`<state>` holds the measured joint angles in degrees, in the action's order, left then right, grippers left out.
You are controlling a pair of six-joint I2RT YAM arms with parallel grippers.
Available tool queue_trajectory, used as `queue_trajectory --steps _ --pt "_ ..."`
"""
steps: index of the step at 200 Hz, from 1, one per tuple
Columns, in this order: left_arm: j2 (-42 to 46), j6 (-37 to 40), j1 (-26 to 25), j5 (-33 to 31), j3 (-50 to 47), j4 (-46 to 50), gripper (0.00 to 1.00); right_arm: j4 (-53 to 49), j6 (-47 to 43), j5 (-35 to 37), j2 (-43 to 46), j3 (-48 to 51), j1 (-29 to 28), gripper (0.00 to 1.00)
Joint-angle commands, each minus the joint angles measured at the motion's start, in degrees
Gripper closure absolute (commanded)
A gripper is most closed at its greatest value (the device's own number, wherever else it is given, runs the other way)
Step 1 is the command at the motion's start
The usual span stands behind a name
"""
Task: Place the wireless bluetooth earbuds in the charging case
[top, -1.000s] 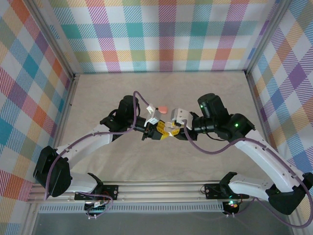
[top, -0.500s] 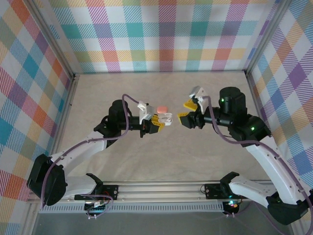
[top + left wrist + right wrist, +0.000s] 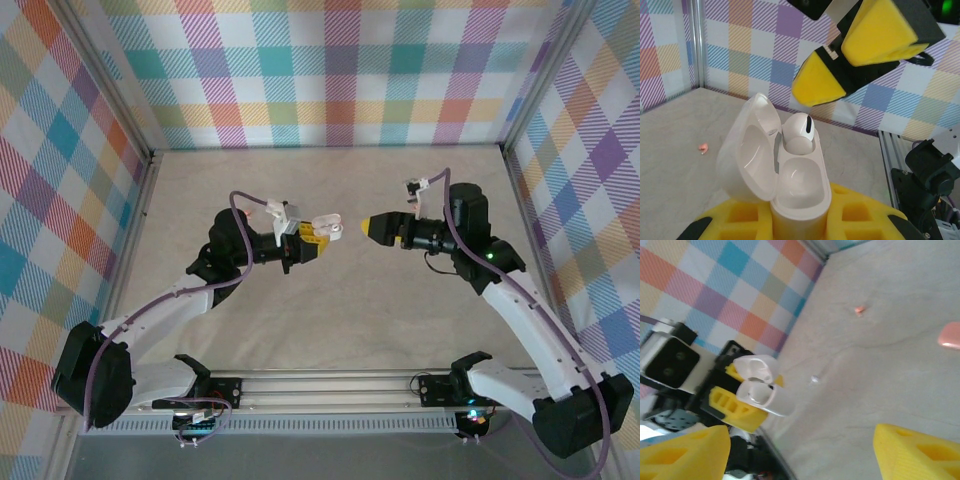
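My left gripper is shut on the base of a white charging case and holds it upright above the table with its lid swung open. One white earbud sits in the far socket. The near socket is empty. My right gripper hovers just right of the case, apart from it, open with nothing between its yellow fingers. From the right wrist view the held case faces me.
A salmon-pink rounded case lies on the beige table. A tiny pink speck and a small white bit also lie there. Plaid walls with metal posts enclose the table.
The two grippers were together at the centre. The right one has drawn back to the right and opened; the left one has shifted slightly left, still holding the white case.
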<state>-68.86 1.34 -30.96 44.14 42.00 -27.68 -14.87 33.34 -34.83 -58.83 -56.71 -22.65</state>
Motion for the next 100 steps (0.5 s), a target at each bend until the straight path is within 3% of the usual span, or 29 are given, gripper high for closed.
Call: queue_trajectory --steps 1,27,100 --pt "0.3 -2.11 0.46 2.84 0.75 -4.86 1.0 14.51 10.11 -6.61 0.54 3.5 0.06 0.21" --pt "-0.67 -2.84 0.46 5.1 1.92 -6.0 1.0 22.5 16.55 -7.4 -0.22 7.25 0.02 0.17" --pt "-3.89 -3.17 0.14 7.37 4.83 -6.32 1.0 24.67 18.51 -11.2 -4.41 6.5 -2.18 0.13"
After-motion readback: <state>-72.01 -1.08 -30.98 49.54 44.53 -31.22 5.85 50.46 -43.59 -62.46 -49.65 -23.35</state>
